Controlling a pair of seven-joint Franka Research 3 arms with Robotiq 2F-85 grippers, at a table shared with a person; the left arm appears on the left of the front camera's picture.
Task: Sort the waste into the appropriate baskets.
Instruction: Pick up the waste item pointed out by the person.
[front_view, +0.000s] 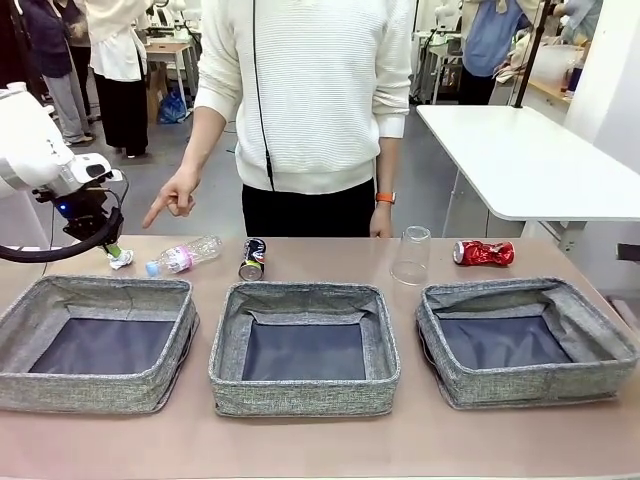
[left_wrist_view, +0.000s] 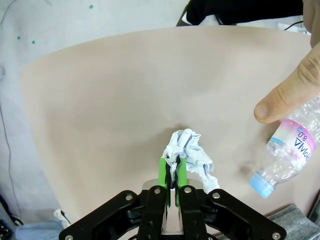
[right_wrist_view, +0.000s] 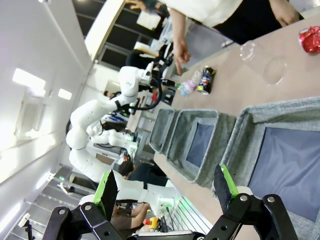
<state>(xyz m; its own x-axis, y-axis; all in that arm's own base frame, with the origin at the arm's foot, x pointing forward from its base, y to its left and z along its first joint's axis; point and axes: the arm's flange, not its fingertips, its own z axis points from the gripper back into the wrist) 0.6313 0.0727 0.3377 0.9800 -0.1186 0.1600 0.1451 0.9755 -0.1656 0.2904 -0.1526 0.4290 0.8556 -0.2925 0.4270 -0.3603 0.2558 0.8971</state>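
My left gripper (front_view: 108, 246) is shut on the crumpled white paper ball (front_view: 121, 259) at the table's far left. In the left wrist view the green pads (left_wrist_view: 163, 170) pinch the paper ball (left_wrist_view: 192, 154) at its near edge, and my left gripper (left_wrist_view: 172, 170) is just above the table. A clear bottle (front_view: 184, 254) with a pink label, a dark printed can (front_view: 253, 259), an upturned clear cup (front_view: 411, 255) and a crushed red can (front_view: 483, 252) lie in a row behind three grey baskets (front_view: 90, 392) (front_view: 300, 395) (front_view: 530, 385). My right gripper (right_wrist_view: 167, 187) is open, high beside the right basket (right_wrist_view: 260, 117).
A person in a white sweater stands at the far edge, one hand (front_view: 172, 200) pointing down near the bottle; the fingertip (left_wrist_view: 282, 97) hovers beside the bottle (left_wrist_view: 290, 150). Their other hand (front_view: 381, 218) rests at the table edge. A white table (front_view: 540, 160) stands behind right.
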